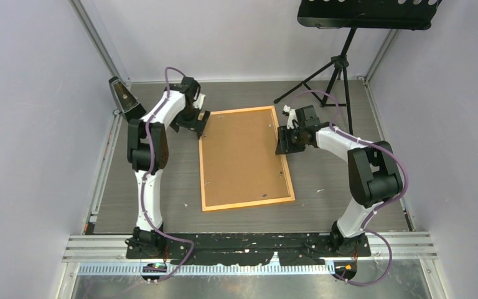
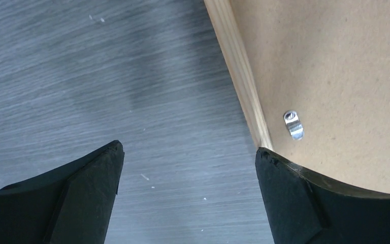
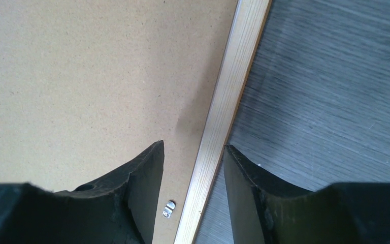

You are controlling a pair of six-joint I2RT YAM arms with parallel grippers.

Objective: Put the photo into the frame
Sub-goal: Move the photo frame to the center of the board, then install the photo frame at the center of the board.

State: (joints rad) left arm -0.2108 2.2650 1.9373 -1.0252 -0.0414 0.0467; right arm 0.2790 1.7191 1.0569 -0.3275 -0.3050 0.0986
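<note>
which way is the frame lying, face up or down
Face down: the frame lies flat, brown backing board and metal clips showing.

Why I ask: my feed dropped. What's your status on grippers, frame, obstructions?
Left gripper open at left edge of frame. Right gripper open, straddling its right edge. Frame flat, backing board up; photo not in sight.

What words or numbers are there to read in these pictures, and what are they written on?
None: no word, number or sign can be read in any view.
The brown backing board and the frame are plain.
The metal clip shows no marking that can be made out.
The small lit box at the near edge is too small to read.
</note>
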